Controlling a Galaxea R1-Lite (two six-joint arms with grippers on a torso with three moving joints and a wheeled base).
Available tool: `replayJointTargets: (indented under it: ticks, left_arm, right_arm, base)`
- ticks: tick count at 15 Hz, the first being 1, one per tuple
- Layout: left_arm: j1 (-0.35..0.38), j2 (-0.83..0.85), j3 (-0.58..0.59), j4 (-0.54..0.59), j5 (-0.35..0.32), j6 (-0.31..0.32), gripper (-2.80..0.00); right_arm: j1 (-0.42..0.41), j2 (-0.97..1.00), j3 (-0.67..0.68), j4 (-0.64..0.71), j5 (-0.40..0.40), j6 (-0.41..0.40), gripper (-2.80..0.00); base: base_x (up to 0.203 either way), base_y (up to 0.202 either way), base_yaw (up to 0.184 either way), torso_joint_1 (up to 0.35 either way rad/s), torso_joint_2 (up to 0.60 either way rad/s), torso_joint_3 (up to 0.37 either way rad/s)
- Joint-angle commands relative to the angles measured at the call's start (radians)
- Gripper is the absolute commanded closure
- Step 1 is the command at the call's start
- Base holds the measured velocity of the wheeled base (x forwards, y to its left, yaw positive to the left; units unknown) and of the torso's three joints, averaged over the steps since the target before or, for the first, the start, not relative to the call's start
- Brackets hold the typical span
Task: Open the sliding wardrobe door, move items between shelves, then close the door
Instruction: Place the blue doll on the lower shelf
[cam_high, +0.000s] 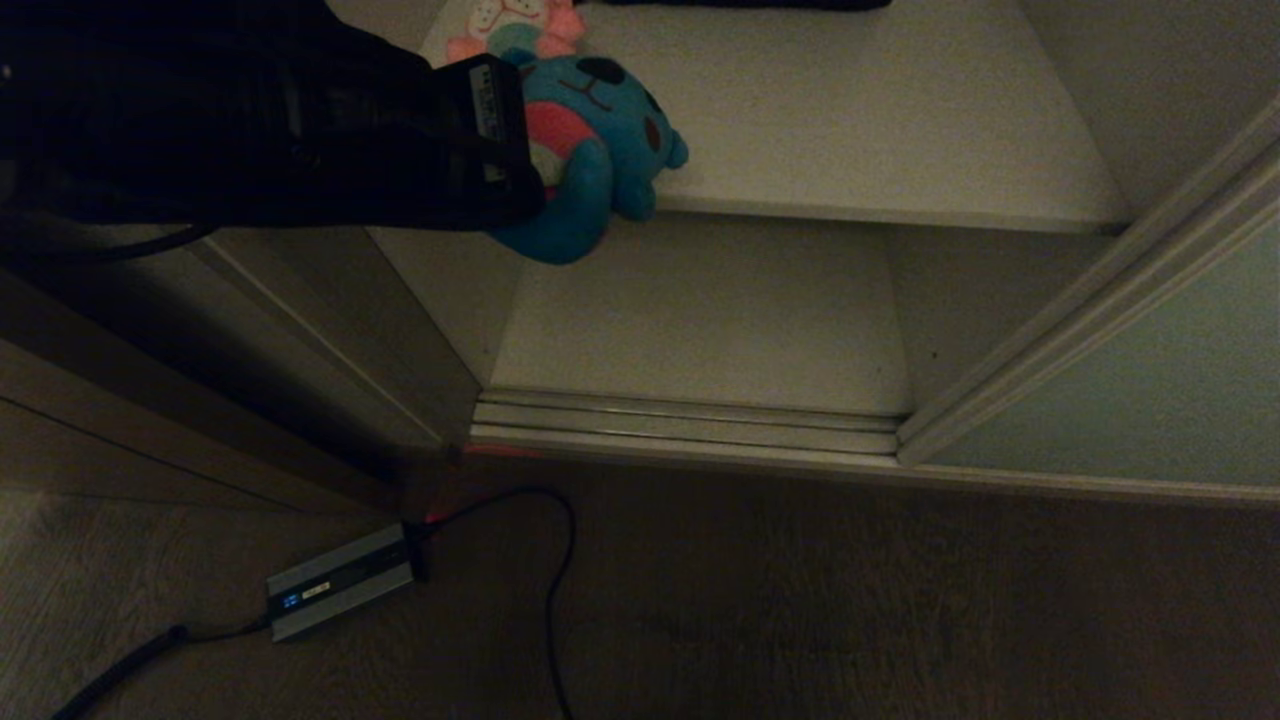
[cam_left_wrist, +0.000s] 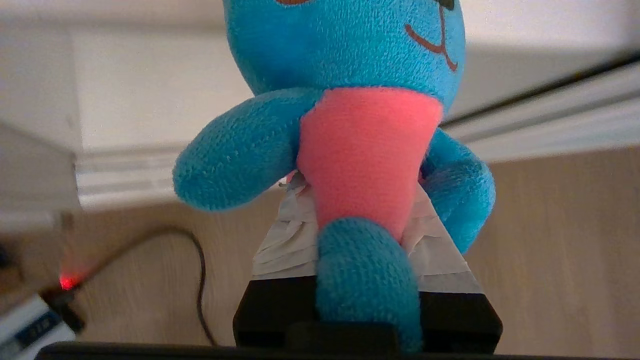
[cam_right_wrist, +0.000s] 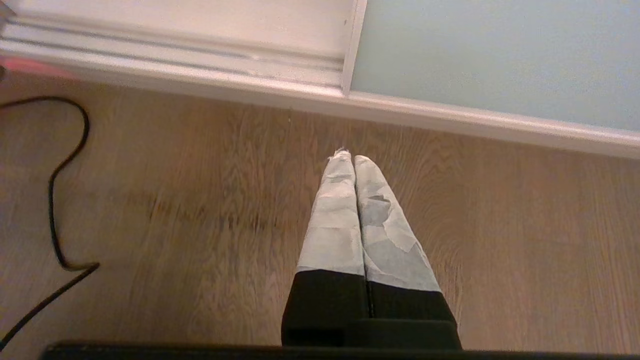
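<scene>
the left gripper (cam_high: 520, 180) is clamped on the blue plush toy (cam_high: 600, 150), gripping it low on the body at the pink belly; in the left wrist view the taped fingers (cam_left_wrist: 440, 260) stand on both sides of the belly and one blue leg hangs down between them; the toy is in the air at the front edge of the upper shelf (cam_high: 850, 120), above the lower shelf (cam_high: 700, 330), and i cannot tell if it touches the board; the pink toy (cam_high: 510, 25) lies behind it on the same upper shelf.

the toy looks light, soft and easy to squeeze, so i judge it will not break; it can sag or turn in the grip, and the fuzzy cloth is not slippery; the body middle seems the best place to hold, not a thin arm or leg.

the right gripper (cam_right_wrist: 352, 160) hangs over the floor (cam_right_wrist: 200, 225) with fingers pressed together, holding nothing; the sliding door (cam_high: 1150, 400) stands pushed to the right.

a label on the left gripper and a small box (cam_high: 340, 595) on the floor carry marks too small to read.
</scene>
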Motion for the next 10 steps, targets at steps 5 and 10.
replayJointTargets:
  ticks: [5,10]
  left_arm:
    - [-0.030,-0.142,0.232,0.000,-0.058,0.000,0.00]
    - [-0.043,-0.154,0.294,0.000,-0.058,-0.022,0.00]
  right_arm:
    - [0.000,0.000,0.003,0.000,0.001,-0.001,0.00]
    - [0.000,0.001,0.004,0.000,0.001,-0.001,0.00]
  base:
    - [0.000,0.000,0.000,0.001,0.00,-0.194]
    - [0.000,0.000,0.000,0.003,0.00,-0.194]
